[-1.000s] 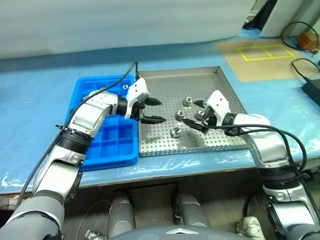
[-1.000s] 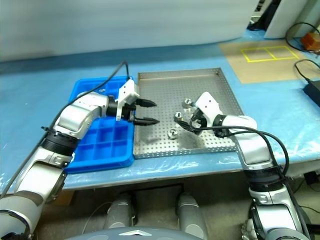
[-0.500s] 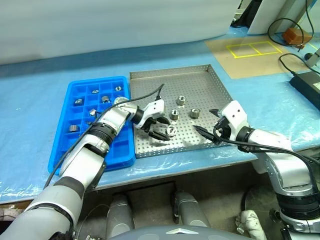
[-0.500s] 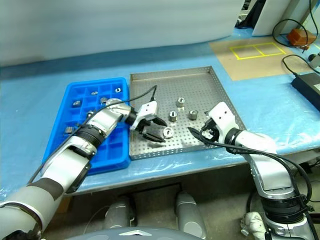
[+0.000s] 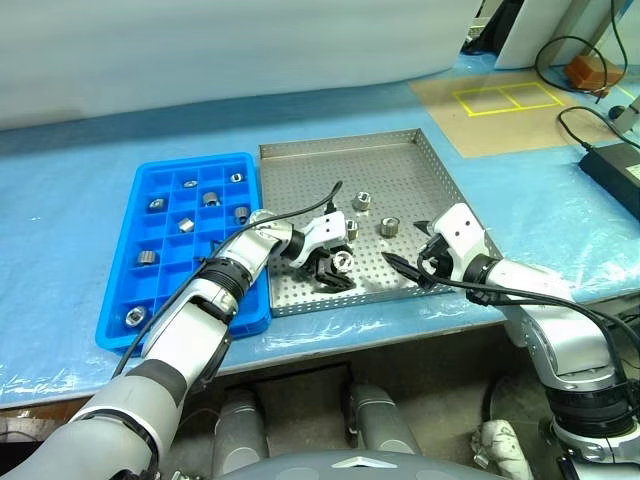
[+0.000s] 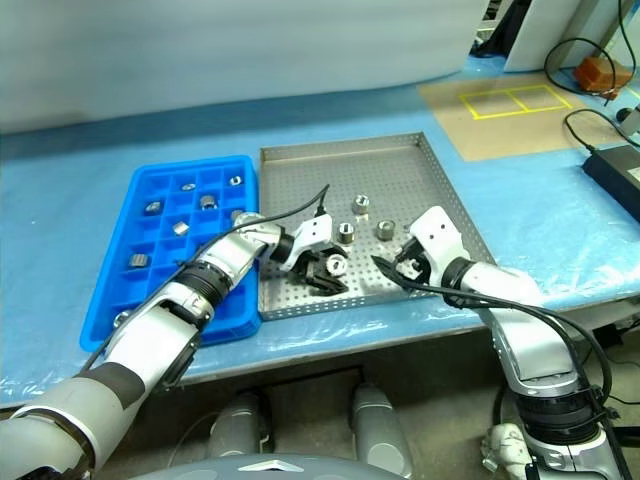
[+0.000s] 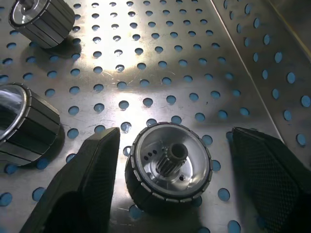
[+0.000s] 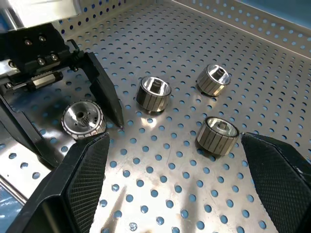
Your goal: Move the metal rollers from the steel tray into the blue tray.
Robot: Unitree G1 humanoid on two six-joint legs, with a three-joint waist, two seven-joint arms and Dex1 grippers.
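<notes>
Blue-covered table [image 5: 90, 190], roller [image 7: 167, 167] rim cropped

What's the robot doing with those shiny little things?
It is moving metal rollers from the steel tray into the blue tray, where several already sit. Four are left on the steel one. The left gripper has its jaws open around one roller, not yet squeezing it. The right gripper waits open nearby.
</notes>
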